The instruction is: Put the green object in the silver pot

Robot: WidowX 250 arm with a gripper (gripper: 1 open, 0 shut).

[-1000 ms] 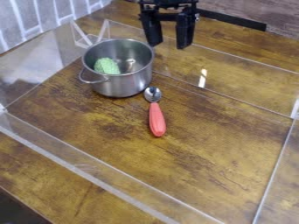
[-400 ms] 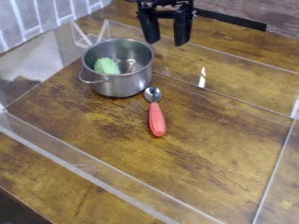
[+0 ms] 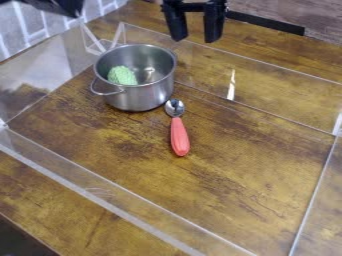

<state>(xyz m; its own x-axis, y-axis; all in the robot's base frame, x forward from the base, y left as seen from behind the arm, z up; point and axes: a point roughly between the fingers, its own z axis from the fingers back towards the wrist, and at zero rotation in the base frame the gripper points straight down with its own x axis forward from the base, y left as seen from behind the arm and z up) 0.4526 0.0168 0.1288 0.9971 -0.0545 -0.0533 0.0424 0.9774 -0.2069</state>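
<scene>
The green object [image 3: 123,75] is seen lying inside the silver pot [image 3: 134,78] on the wooden table [image 3: 241,170], so the task is judged complete, while the gripper [image 3: 195,30] is raised behind the pot, jaws parted and empty.

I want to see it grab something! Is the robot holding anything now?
No. The end effector is open and empty above the table; the green object lies inside the silver pot.

You're looking at a dark wooden table [image 3: 201,190], clear acrylic walls [image 3: 94,185] fencing it, pale slatted panel [image 3: 54,20] at upper left, soft glare on the plastic.
</scene>
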